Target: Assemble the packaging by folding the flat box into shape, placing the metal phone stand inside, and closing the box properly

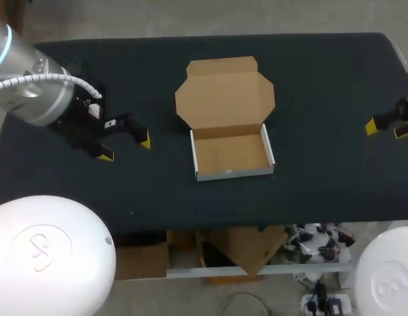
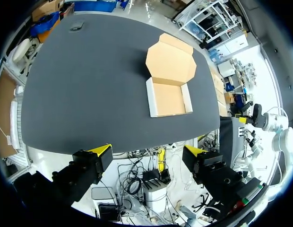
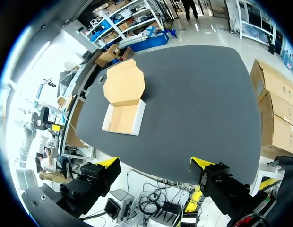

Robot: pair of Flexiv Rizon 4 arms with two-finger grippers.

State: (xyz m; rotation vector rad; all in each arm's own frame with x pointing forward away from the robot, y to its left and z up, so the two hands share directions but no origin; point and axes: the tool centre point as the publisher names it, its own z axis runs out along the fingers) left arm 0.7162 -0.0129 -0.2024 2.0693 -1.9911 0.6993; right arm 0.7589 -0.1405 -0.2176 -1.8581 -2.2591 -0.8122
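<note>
A cardboard box [image 1: 231, 155] stands mid-table, folded into a shallow tray with white outer walls, and holds nothing. Its lid [image 1: 225, 92] lies open and flat behind it. Left of the box, my left gripper [image 1: 125, 147] hovers open and holds nothing. My right gripper [image 1: 387, 128] hangs open and bare at the table's right edge. From the left wrist the box [image 2: 169, 98] lies well ahead of the open left gripper [image 2: 147, 152]. The right wrist view shows the box [image 3: 124, 118] far ahead of the open right gripper [image 3: 155, 164]. I see no metal phone stand that I can identify.
The black table [image 1: 322, 79] is bare around the box. A small dark object [image 2: 76, 27] lies near the far left corner, too small to identify. In the head view my left arm [image 1: 33, 85] covers that corner.
</note>
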